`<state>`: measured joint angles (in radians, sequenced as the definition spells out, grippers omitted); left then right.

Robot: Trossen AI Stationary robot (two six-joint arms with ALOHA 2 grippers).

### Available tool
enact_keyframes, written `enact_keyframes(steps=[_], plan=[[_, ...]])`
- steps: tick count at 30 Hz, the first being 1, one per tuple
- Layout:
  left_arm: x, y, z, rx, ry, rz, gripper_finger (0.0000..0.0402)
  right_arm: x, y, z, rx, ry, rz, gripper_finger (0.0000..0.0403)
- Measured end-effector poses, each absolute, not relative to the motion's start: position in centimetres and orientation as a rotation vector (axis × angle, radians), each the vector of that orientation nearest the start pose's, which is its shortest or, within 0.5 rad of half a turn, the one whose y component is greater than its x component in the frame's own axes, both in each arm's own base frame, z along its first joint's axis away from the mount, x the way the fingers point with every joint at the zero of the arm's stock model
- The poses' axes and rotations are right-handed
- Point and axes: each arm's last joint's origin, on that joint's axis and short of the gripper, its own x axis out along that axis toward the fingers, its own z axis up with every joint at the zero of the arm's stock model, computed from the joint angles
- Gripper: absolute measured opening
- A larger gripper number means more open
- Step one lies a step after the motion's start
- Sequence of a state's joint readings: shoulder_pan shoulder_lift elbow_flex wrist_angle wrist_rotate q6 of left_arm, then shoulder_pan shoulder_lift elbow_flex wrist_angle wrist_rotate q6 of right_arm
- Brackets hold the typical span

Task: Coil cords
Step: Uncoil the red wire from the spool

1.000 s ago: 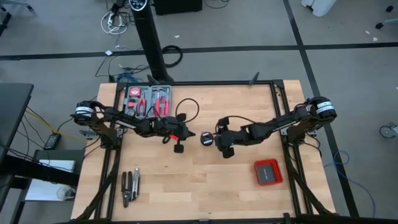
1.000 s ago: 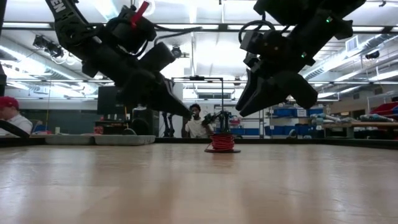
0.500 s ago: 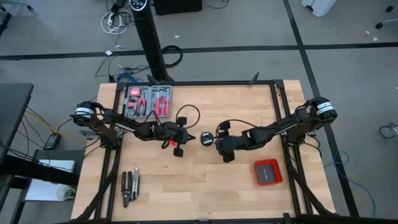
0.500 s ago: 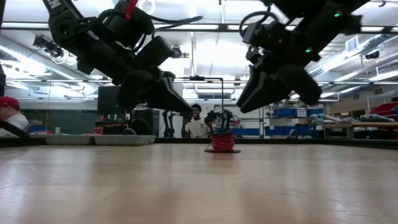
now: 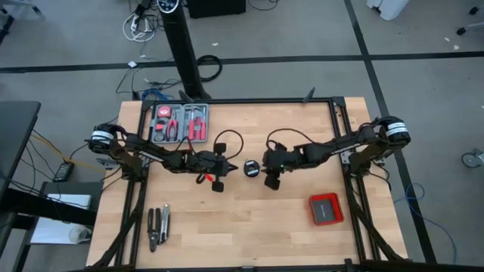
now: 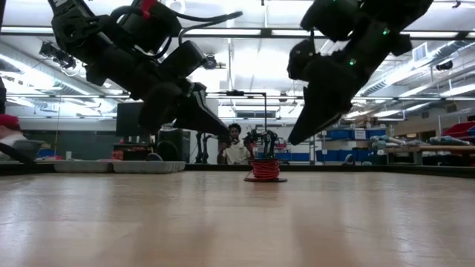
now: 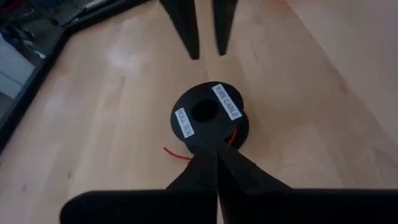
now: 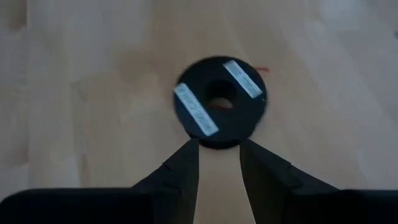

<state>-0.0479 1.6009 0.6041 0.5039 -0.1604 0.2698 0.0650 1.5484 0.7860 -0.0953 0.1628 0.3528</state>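
Red wire point(image 6: 265, 170) is wound up on a little black spool point(image 5: 252, 168) that stands flat near the middle of the table point(image 5: 249, 227), its hole pointing straight up.

From the spool, the left gripper point(image 5: 231, 165) is at nine o'clock with its fingers pressed together, holding nothing. The right gripper point(image 5: 265, 168) is at three o'clock, fingers a little apart and empty, both tips aimed at the spool. Both sit just beside it, and I cannot say which is nearer.

A short red tail point(image 7: 176, 153) pokes out from under the spool on the left gripper's side. From above the wire is hidden by the spool's top. One of the white labels point(image 7: 227, 101) reads "WIRE CABLE".
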Motion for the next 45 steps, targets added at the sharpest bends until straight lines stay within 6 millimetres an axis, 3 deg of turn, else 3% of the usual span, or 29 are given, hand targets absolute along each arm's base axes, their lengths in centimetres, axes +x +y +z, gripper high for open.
enact_keyframes(steps=[12,18,24,32,45], plan=[[29.2,-1.1,14.1,0.227,0.587,-0.002,0.0,28.6,-3.2,15.5,0.663,0.781,-0.028,0.0114],[29.1,-1.1,14.0,0.248,0.598,-0.009,0.0,27.9,-4.9,14.7,0.793,0.792,-0.116,0.0114],[29.6,-1.1,13.4,0.274,0.577,-0.011,0.0,27.9,-6.1,15.1,0.823,0.735,-0.111,0.0114],[30.5,-1.1,11.3,0.286,0.566,0.021,0.0,27.6,-6.2,14.7,0.817,0.776,-0.13,0.0114],[31.0,-0.8,11.2,0.358,0.505,0.043,0.0,27.7,-6.3,14.8,0.811,0.753,-0.158,0.0144]])
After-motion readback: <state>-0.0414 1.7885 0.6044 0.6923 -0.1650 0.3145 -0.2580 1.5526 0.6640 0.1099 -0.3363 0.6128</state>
